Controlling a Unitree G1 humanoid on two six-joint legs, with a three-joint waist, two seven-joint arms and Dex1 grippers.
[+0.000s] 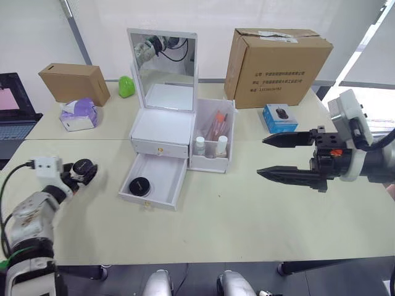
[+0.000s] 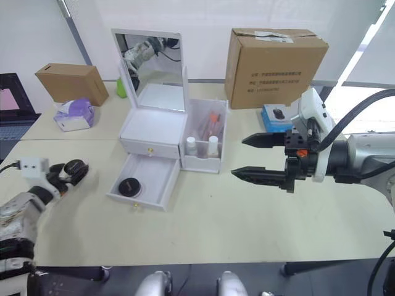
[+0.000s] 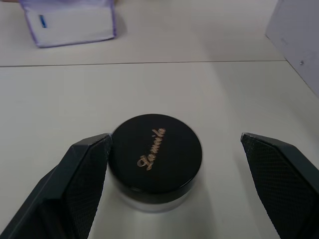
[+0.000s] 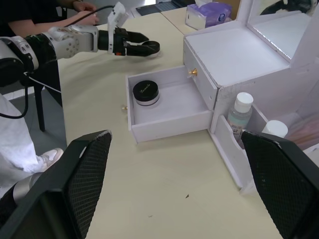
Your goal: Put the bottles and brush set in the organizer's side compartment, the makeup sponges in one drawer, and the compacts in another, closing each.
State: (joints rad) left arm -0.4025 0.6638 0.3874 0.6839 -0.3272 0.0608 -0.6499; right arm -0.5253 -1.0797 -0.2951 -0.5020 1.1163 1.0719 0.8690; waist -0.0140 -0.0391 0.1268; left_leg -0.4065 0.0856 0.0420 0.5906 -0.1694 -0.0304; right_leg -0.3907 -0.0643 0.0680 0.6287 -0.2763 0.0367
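Two compacts in play. One compact (image 3: 155,162), black lid w/ gold script, sits on the table (image 1: 247,228) between the left gripper's (image 1: 88,172) fingers at lower left of the head view; fingers apart, one pad (image 3: 82,174) touching or nearly touching the compact's side, the other clear of it, so not clamped. Right gripper (image 1: 281,157) at mid right, hovering over bare table, fingers spread wide, holding nothing.

Center frame: white organizer (image 1: 162,126). Its lower drawer (image 1: 154,182) is pulled out toward the near edge; second compact (image 1: 139,185) lies in the drawer's left part, rest of drawer bare. Upper drawer (image 1: 159,148) shut, gold knob showing. Side compartment (image 1: 213,137) on the organizer's right: two white-capped bottles (image 1: 200,145) in its front pocket, pink/red-tipped items behind them, too small to tell apart. Mirror (image 1: 163,61) stands upright on top at the back.

Farther back, upper left: tissue pack (image 1: 79,115), purple, then a small cardboard box (image 1: 74,83), a green thing (image 1: 126,86) beside the mirror base. Laptop (image 1: 15,111) at far left edge. Upper right: big cardboard box (image 1: 278,58) w/ printed label, blue mouse box (image 1: 279,117) just in front of it.

Right wrist view: a person's hand (image 4: 82,6) and dark sleeve at the far table edge behind the left arm.
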